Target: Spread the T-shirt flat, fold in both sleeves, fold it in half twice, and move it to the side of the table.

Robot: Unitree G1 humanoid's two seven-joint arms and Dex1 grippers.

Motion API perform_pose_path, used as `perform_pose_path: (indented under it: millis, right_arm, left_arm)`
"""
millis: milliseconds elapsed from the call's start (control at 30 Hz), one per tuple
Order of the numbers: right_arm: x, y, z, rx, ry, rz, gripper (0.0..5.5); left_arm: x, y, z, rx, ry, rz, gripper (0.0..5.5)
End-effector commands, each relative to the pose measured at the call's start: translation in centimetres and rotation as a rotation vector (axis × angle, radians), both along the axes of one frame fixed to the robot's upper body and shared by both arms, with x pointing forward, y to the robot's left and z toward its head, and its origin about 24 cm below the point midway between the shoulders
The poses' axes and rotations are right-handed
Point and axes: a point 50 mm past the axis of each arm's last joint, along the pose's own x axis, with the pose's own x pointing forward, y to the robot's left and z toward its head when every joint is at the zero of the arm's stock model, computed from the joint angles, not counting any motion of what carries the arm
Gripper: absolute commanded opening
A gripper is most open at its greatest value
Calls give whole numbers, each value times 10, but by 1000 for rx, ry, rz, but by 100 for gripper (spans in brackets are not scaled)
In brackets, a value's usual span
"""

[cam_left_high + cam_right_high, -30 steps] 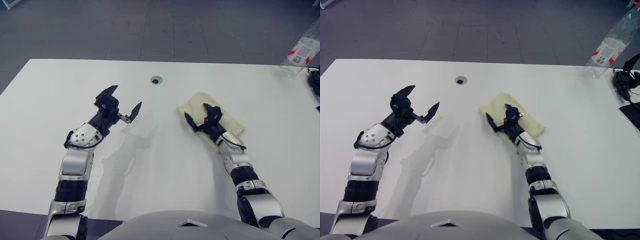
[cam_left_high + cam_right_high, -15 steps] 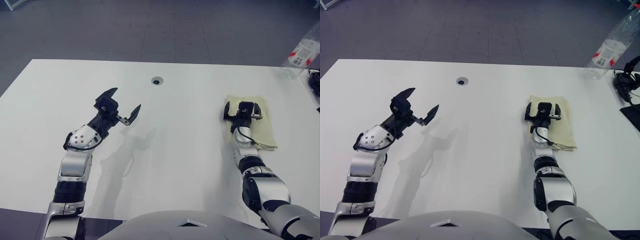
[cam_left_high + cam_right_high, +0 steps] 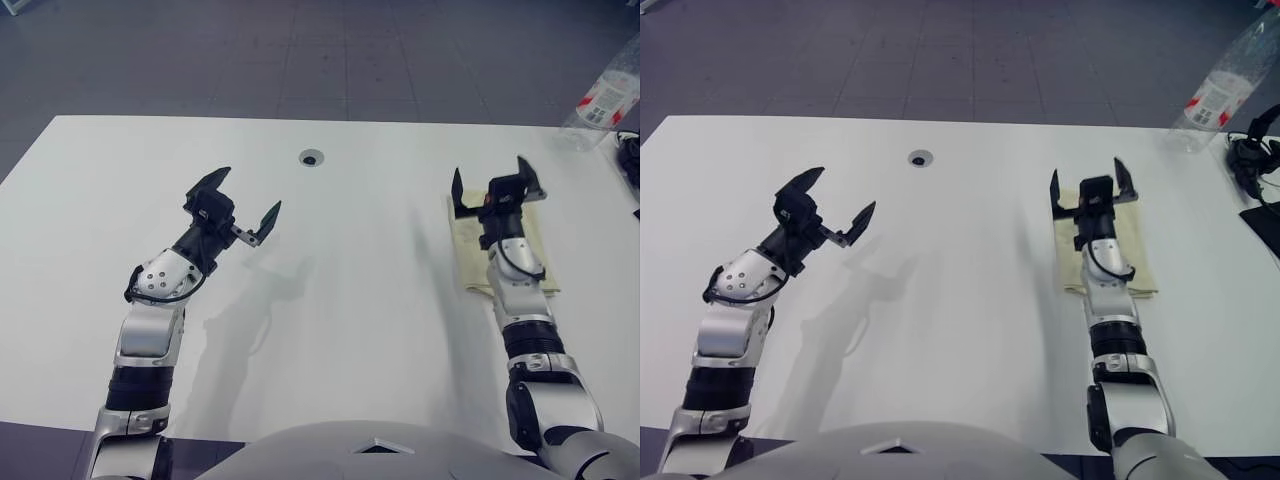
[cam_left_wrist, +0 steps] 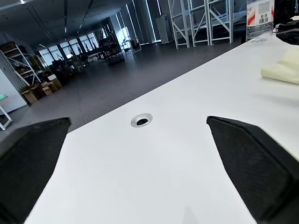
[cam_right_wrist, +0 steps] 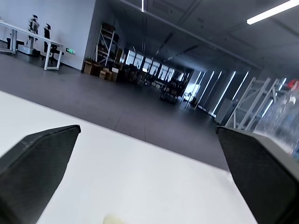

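The folded T-shirt (image 3: 468, 255) lay at the right side of the worktop (image 3: 350, 300). The right gripper (image 3: 490, 175) hung over its far end, fingers spread wide. The left gripper (image 3: 250, 190) was held up at the left, fingers spread too.

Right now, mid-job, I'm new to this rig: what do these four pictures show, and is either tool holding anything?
It is a humanoid robot with two arms, each ending in a two-fingered tool. Two pictures come from its head, looking down over a white table. The other two come from cameras on the wrists, looking out between each tool's dark fingers. The left tool hangs open above bare table, near a small cable hole. The right tool is open over the folded pale yellow T-shirt, which lies flat toward the table's right side. Neither holds anything. A plastic bottle is at the far right corner.
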Motion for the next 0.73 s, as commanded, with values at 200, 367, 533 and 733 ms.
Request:
perform_pose_path:
  millis: [200, 367, 533, 733]
  right_arm:
    - [-33, 58, 62, 164, -105, 39, 538]
    - [-46, 91, 46, 203, -118, 52, 538]
    - [-61, 75, 47, 161, -192, -12, 538]
    - [-81, 71, 50, 155, -231, -28, 538]
  left_arm:
    - [-32, -28, 31, -213, -125, 276, 540]
    - [-33, -41, 16, -174, -167, 359, 540]
    - [-32, -53, 21, -141, -303, 304, 540]
    - [-30, -57, 21, -180, -329, 267, 540]
